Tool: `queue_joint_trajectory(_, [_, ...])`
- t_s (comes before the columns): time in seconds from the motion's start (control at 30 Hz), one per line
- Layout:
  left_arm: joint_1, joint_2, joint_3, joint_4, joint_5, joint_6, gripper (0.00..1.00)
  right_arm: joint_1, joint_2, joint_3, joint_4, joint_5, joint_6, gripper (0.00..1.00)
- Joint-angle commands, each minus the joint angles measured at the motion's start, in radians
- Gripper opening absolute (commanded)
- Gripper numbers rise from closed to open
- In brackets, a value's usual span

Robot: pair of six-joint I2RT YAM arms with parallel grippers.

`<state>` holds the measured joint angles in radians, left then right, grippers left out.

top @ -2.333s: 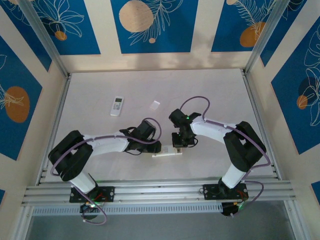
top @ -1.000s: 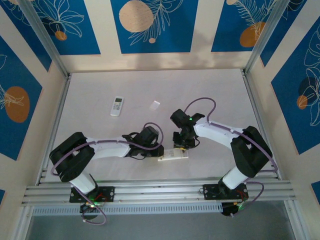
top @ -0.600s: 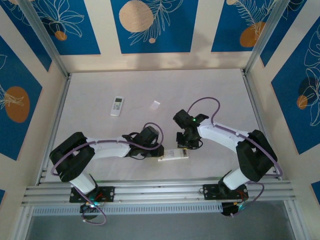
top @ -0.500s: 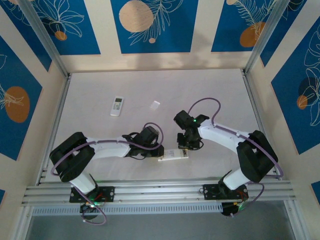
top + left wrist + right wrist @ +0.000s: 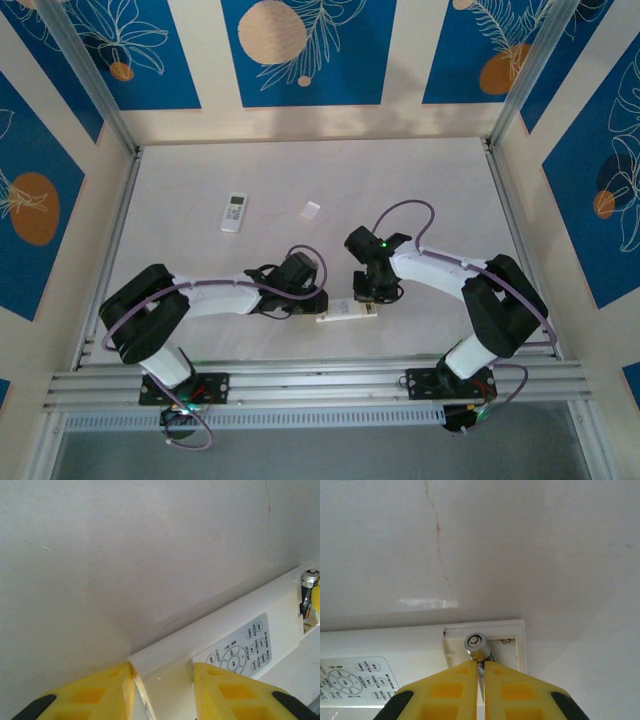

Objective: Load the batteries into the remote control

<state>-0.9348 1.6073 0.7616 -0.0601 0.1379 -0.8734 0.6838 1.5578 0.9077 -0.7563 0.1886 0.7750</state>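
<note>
Two grippers work one remote control (image 5: 348, 311) near table centre in the top view. The left gripper (image 5: 318, 300) clamps its 9 o'clock end, and the right gripper (image 5: 365, 294) is over its 3 o'clock end.

Left wrist view: the remote's long axis runs toward 2 o'clock, ending at a battery (image 5: 308, 580).

Right wrist view: the jaws are nearly shut at that battery (image 5: 477, 647), its cap at 12 o'clock over the open battery compartment (image 5: 509, 652).

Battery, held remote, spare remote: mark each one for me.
battery (image 5: 477, 646): right wrist view, metal end cap.
held remote (image 5: 220, 630): left wrist view, white casing above label.
spare remote (image 5: 233, 211): top external view, body centre.
</note>
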Motion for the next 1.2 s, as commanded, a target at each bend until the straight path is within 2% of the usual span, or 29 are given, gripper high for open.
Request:
queue_joint_trajectory(0.0, [-0.021, 0.012, 0.020, -0.003, 0.039, 0.017, 0.36, 0.013, 0.019, -0.033, 0.006, 0.031, -0.005, 0.11])
queue_joint_trajectory(0.17, [-0.021, 0.013, 0.024, -0.002, 0.039, 0.016, 0.36, 0.017, 0.031, -0.055, 0.019, -0.003, 0.001, 0.10])
queue_joint_trajectory(0.33, [-0.021, 0.016, 0.028, -0.006, 0.039, 0.016, 0.36, -0.033, -0.021, -0.084, 0.083, -0.196, 0.059, 0.10])
queue_joint_trajectory(0.47, [-0.021, 0.010, 0.028, -0.011, 0.034, 0.018, 0.35, -0.044, -0.060, -0.072, 0.060, -0.255, 0.086, 0.10])
queue_joint_trajectory(0.6, [-0.021, 0.014, 0.028, -0.007, 0.035, 0.017, 0.36, -0.056, -0.123, -0.017, 0.007, -0.223, 0.071, 0.11])
queue_joint_trajectory(0.7, [-0.021, 0.014, 0.027, -0.003, 0.036, 0.016, 0.36, -0.067, -0.145, 0.018, -0.033, -0.147, 0.050, 0.15])
queue_joint_trajectory(0.93, [-0.021, 0.010, 0.027, -0.007, 0.034, 0.017, 0.35, -0.081, -0.102, 0.023, -0.023, -0.032, -0.013, 0.25])
queue_joint_trajectory(1.17, [-0.021, 0.019, 0.030, -0.004, 0.034, 0.017, 0.36, -0.077, -0.055, 0.007, 0.026, -0.053, -0.034, 0.24])
